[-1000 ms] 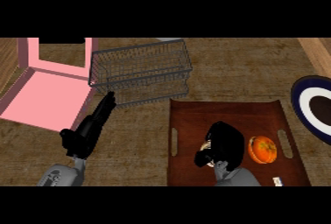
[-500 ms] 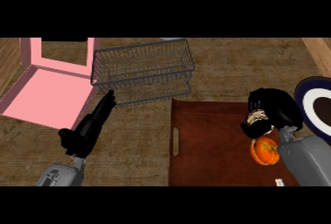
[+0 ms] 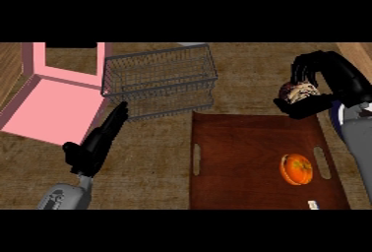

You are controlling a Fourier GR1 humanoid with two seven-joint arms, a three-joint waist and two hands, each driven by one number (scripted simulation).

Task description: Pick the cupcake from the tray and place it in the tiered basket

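One cupcake (image 3: 299, 92), brown with a pale mottled top, is held in the black right hand (image 3: 330, 74). Its fingers curl over the cupcake from above and the thumb closes beneath it, so the hand is clamped on the item and hides part of it. The cupcake lies outside the outline of the one dark brown rectangular wooden tray (image 3: 247, 147), just beyond the tray's far right corner and near the counter's right edge. It is well apart from the one grey wire tiered basket (image 3: 160, 81), which stands beyond the tray's far left corner. Two tiers of the basket are visible, with nothing seen inside either. One round orange fruit (image 3: 296, 169) rests on the tray near its right-hand handle slot, and one small white item (image 3: 312, 204), too small to identify, sits at the tray's near right corner. One open pink box (image 3: 51, 106) lies at the counter's far left, beside the basket. The black left hand (image 3: 102, 140) is flat with its fingers straight and together, holding nothing. Its fingertips are just beside the basket's near left corner; contact cannot be determined. Two grey forearms enter, the left from the near edge and the right (image 3: 356, 142) from the right edge of the view. The woven brown counter (image 3: 152, 167) carries all of these items.
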